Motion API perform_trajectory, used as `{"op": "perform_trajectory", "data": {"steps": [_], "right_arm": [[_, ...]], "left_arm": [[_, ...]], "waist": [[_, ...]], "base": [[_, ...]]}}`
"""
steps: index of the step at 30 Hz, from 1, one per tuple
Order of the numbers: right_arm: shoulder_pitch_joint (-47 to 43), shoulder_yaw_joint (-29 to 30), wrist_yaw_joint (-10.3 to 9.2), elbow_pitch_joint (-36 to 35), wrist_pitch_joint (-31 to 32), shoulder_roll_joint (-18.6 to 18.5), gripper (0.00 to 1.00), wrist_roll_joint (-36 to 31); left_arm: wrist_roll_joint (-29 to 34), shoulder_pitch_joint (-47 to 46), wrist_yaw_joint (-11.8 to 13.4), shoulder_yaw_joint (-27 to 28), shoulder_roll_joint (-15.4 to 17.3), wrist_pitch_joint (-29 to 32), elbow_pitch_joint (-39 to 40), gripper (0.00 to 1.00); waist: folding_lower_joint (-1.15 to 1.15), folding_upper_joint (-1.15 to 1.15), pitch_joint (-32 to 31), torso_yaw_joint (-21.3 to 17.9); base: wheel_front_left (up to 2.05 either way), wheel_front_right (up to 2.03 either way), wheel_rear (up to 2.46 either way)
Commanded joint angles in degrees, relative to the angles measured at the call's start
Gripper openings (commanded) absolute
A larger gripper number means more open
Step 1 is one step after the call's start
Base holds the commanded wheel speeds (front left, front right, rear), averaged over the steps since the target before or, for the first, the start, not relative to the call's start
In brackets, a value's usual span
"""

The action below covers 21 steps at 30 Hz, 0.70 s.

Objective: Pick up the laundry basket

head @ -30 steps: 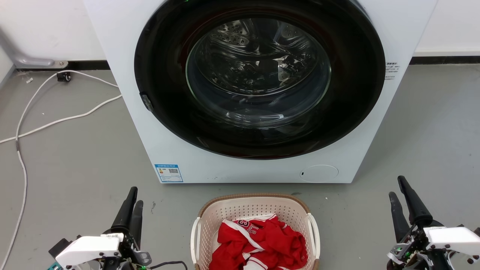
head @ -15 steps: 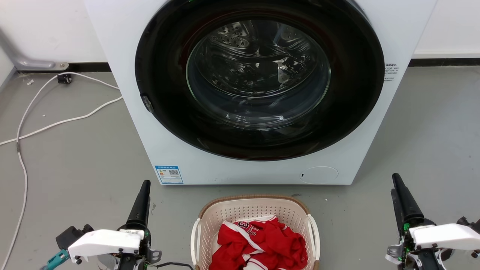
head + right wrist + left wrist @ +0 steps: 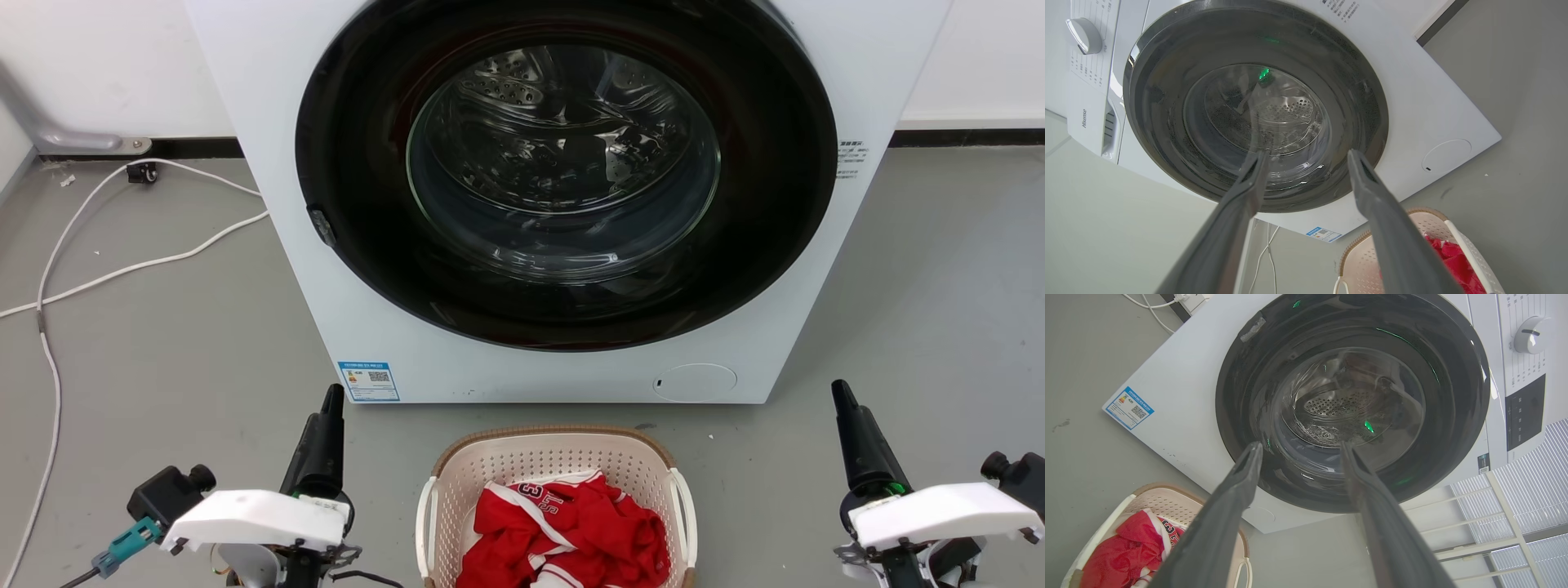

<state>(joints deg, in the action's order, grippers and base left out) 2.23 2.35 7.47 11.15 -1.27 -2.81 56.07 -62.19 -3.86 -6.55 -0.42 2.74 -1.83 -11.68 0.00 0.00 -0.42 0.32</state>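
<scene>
Basket: cream perforated plastic laundry basket point(image 3: 490, 457), brown rim, on floor at 6 o'clock.
Change: left gripper point(image 3: 331, 400) at 7 o'clock and right gripper point(image 3: 842, 398) at 5 o'clock have moved inward.
Jaws: both spread, empty.
Meaning: approach, no grasp yet.

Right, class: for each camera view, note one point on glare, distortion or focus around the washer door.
Head view: even light, reflections streak the door glass. Left wrist view: tilted wide-angle frame, green glints on the glass, left gripper looming large. Right wrist view: tilted likewise, one green glint.

The cream perforated laundry basket point(image 3: 539, 461), brown-rimmed with white side handles, sits upright on the grey floor point(image 3: 163, 367).
</scene>
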Motion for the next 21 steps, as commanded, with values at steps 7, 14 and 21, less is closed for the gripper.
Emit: {"op": "perform_trajectory", "data": {"steps": [7, 14, 21], "right_arm": [[0.42, -0.42, 0.02, -1.40, -0.39, -0.15, 1.00, -9.71], [0.20, -0.33, 0.02, -2.59, -0.94, -0.14, 1.00, -17.35], [-0.13, -0.79, 0.02, -3.51, -1.15, -0.14, 1.00, -23.40]], "left_arm": [[8.77, -1.10, 0.61, -1.31, 0.16, -1.84, 1.33, 1.00], [17.18, -1.54, 0.96, -1.94, 0.20, -3.36, 1.44, 1.00], [23.28, -1.95, 1.14, -2.62, 0.33, -4.61, 1.10, 1.00]], "waist": [[0.00, 0.00, 0.08, 0.17], [0.00, 0.00, 0.16, 0.14], [0.00, 0.00, 0.20, 0.12]], "base": [[0.00, 0.00, 0.00], [0.00, 0.00, 0.00], [0.00, 0.00, 0.00]]}}
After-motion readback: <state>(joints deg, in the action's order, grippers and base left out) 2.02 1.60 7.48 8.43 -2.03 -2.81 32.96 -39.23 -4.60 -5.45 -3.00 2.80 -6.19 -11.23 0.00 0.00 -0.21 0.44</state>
